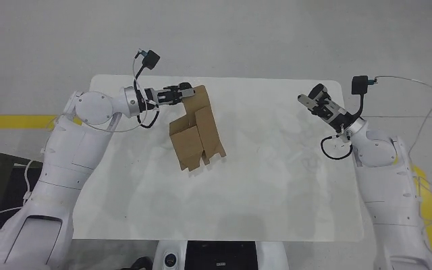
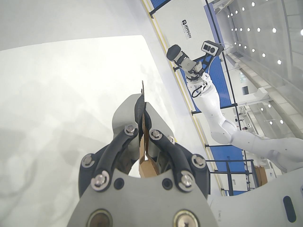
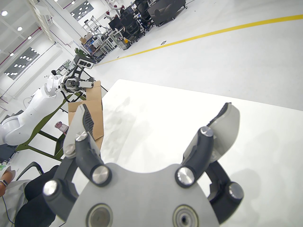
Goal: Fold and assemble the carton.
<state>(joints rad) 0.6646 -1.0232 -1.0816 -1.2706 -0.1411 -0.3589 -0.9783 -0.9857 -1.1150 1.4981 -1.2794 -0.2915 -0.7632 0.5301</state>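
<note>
The left gripper [image 1: 183, 90] pinches a top flap of the carton [image 1: 197, 131], which sits half-opened, upper left of centre. The right gripper [image 1: 312, 101] gapes wide, upper right. It's the squaring-up step, I reckon. Next, that free gripper needs to press the flaps.

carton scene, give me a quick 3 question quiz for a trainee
1. True or false: the right gripper is shut on the cardboard carton.
2. Which one grips the carton's edge? A) left gripper B) right gripper C) neither
3. Fill in: the right gripper's fingers stand ____ above the white table.
Key: 1 false; 2 A; 3 open.
</note>
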